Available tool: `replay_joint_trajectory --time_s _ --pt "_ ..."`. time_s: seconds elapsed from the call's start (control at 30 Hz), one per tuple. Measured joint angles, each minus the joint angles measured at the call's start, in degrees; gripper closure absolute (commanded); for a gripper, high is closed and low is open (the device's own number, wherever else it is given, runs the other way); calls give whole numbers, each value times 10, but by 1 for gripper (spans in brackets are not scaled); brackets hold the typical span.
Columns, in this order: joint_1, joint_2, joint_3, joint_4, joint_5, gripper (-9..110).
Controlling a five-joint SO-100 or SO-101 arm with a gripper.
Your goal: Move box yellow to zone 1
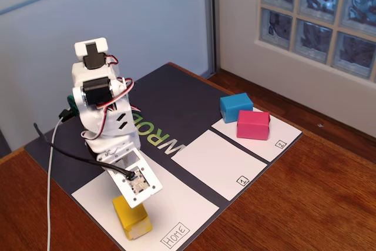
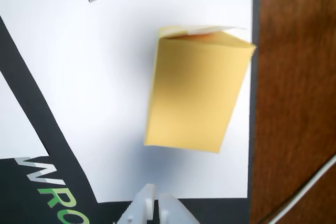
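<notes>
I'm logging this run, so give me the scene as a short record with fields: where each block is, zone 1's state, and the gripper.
yellow box: on the HOME panel, near its front edge in the fixed view
gripper: above the yellow box, not holding it; fingertips close together in the wrist view
zone 1: nothing on it
blue block: on the panel marked 2
pink block: on the same panel, beside the blue block
task status: yellow box not yet moved
</notes>
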Motion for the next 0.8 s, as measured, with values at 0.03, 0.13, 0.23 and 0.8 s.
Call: replay_joint_trajectory --time_s 0.03,0.13,0.23,0.8 --pt "-1 -5 0 -9 -1 102" --pt "-2 -18 0 -33 -11 102" --pt "-2 -26 0 -49 -19 98" --pt "-11 -66 0 -112 -34 54"
